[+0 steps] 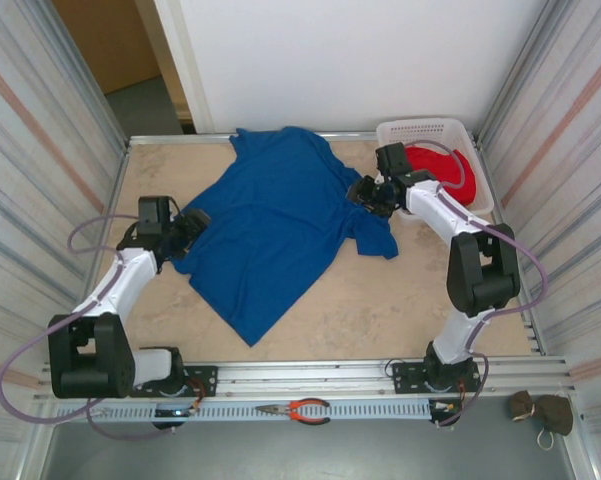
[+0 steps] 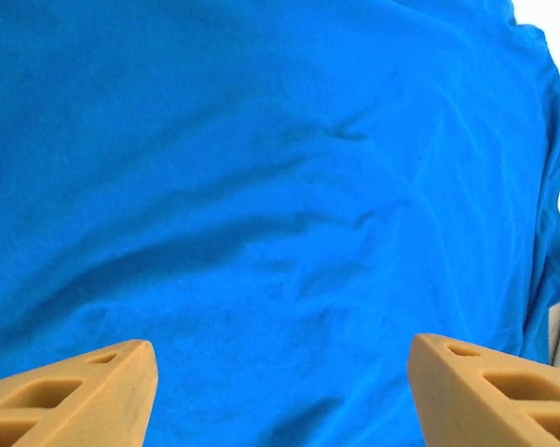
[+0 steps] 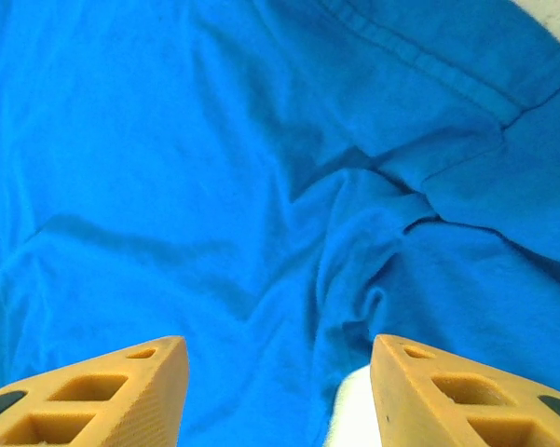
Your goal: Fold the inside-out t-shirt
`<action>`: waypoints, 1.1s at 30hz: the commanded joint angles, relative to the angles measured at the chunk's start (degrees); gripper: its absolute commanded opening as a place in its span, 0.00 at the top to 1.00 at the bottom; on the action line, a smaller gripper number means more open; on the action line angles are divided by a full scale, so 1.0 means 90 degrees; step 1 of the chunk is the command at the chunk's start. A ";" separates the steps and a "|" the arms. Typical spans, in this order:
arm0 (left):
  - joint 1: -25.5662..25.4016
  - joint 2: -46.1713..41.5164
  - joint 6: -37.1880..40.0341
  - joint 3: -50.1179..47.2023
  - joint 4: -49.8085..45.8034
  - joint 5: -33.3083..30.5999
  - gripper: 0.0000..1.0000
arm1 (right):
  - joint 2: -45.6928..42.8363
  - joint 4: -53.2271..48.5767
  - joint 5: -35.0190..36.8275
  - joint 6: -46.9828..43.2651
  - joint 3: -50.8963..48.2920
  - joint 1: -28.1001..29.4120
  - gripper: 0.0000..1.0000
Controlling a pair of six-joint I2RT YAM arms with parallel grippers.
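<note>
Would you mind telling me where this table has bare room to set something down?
Widest bare patch: the tan tabletop between the royal-blue cotton t-shirt and the right arm's base. A smaller one at the far-left corner, beyond the shirt. Crowded: the far right, by the white plastic basket.

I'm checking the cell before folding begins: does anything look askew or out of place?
The blue t-shirt lies diagonally and rumpled on the table, with one sleeve crumpled. Red-handled pliers lie on the front rail, and a tan cloth sits off the table's near right corner. Both look stray.
</note>
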 commanded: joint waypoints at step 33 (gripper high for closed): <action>0.0645 0.3903 0.1556 0.2668 -0.0560 0.0336 0.27 | -0.1640 -0.0176 0.0779 -0.0073 -0.2662 0.0013 0.49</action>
